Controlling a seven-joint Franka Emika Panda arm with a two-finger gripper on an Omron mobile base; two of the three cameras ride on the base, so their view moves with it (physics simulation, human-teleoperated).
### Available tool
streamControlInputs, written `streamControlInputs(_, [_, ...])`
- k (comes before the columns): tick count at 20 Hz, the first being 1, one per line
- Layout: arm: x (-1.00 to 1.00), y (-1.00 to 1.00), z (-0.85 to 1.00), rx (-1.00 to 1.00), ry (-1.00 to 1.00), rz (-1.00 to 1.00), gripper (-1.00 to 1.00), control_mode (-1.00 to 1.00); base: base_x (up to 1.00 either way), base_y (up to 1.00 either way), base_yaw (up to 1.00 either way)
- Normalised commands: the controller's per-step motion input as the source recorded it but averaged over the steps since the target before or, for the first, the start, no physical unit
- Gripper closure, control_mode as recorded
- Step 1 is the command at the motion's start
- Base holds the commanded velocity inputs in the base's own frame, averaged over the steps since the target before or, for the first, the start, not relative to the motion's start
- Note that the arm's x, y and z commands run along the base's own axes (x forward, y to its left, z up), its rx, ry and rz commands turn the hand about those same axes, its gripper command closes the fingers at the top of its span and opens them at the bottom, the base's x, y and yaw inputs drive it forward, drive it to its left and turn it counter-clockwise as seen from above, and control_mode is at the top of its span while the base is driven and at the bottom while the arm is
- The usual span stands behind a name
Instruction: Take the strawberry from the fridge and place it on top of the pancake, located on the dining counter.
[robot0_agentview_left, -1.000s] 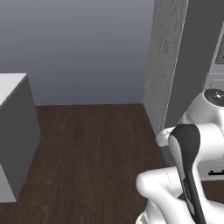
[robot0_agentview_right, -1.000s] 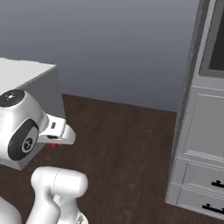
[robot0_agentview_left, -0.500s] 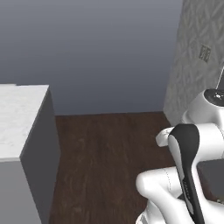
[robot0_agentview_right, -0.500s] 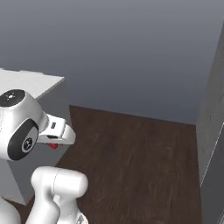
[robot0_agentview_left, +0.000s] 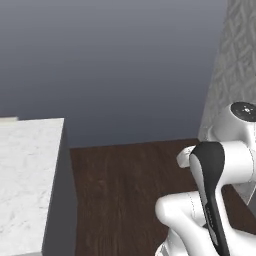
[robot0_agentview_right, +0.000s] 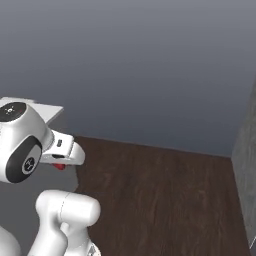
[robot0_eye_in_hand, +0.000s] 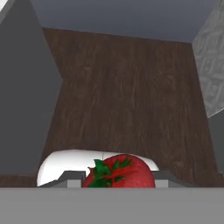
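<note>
Fingers (robot0_eye_in_hand: 73, 175) grip the strawberry (robot0_eye_in_hand: 119, 172), its lower half hidden.

Two base cameras look forward and down from behind the arm, sharing the dark wood floor (robot0_agentview_left: 130, 190) (the hand camera looks down at it too).

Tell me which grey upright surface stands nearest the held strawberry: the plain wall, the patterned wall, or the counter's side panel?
The counter's plain grey side panel, just behind the small red strawberry; both walls stand farther off.
</note>
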Motion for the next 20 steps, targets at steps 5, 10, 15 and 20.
streamControlInputs(5, [0.00,0.00,0.00,0.00,0.00,0.00,1.00,1.00,1.00,0.13,-0.05])
streamControlInputs(10, [0.00,0.00,0.00,0.00,0.00,0.00,1.00,1.00,1.00,0.00,0.04])
streamControlInputs(15, [0.00,0.00,0.00,0.00,0.00,0.00,1.00,1.00,1.00,0.00,0.15])
streamControlInputs(20, [0.00,0.00,0.00,0.00,0.00,0.00,1.00,1.00,1.00,0.14,0.26])
